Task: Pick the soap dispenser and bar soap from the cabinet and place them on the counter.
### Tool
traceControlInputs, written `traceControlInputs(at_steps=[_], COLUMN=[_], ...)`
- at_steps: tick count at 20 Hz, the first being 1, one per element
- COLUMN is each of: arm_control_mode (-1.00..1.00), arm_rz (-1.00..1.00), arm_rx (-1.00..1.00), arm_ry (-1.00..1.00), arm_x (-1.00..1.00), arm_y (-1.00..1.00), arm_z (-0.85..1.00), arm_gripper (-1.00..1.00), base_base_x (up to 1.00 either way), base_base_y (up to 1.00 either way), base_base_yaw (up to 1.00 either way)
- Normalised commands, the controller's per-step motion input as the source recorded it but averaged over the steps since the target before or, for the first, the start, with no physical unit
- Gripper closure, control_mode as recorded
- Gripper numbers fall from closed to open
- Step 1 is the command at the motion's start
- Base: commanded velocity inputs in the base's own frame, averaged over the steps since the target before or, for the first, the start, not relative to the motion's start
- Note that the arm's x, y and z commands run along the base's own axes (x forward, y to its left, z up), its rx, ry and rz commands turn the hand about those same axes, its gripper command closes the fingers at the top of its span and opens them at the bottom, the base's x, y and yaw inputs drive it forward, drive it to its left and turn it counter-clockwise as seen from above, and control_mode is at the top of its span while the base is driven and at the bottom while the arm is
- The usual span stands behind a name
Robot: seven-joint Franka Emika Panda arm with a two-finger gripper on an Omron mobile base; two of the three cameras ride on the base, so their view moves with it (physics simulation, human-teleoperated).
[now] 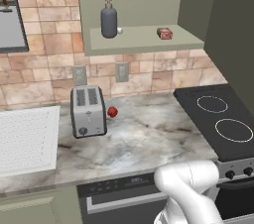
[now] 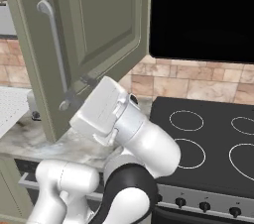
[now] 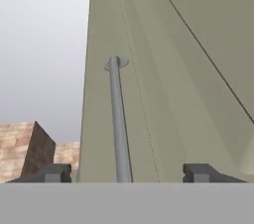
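Meanwhile, in the kitchen: the cabinet stands open and nothing has been carried out of it yet.
Door: the panelled door is swung wide, its long bar handle running up between the two tips of the tool.
Tool: the tips stand apart on either side of the handle, touching nothing and holding nothing.
Soap dispenser: the soap dispenser stands upright at the left of the cabinet shelf, a small white cylinder just beside it.
Bar soap: the bar soap lies on the same shelf, well apart to the right.
Counter: the counter carries a toaster and a red ball beside it, with the stovetop to the right.
Done: by the look of things, only the opening of the door.
Left: both picks and both placements, so the job is judged to be at an early stage, with the arm yet to reach for the shelf.
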Motion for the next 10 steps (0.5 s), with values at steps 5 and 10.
traceControlInputs(at_steps=[5, 10], arm_control_mode=[-1.0, -1.0], arm_rz=[0.02, 0.0], arm_rx=[-0.06, -0.21], arm_ry=[-0.03, -0.07], arm_x=[-0.07, -0.36], arm_y=[0.05, 0.07], arm_z=[0.02, 0.05], arm_gripper=[-1.0, -1.0], base_base_x=[0.0, 0.0], base_base_y=[0.0, 0.0], base_base_yaw=[0.0, 0.0])
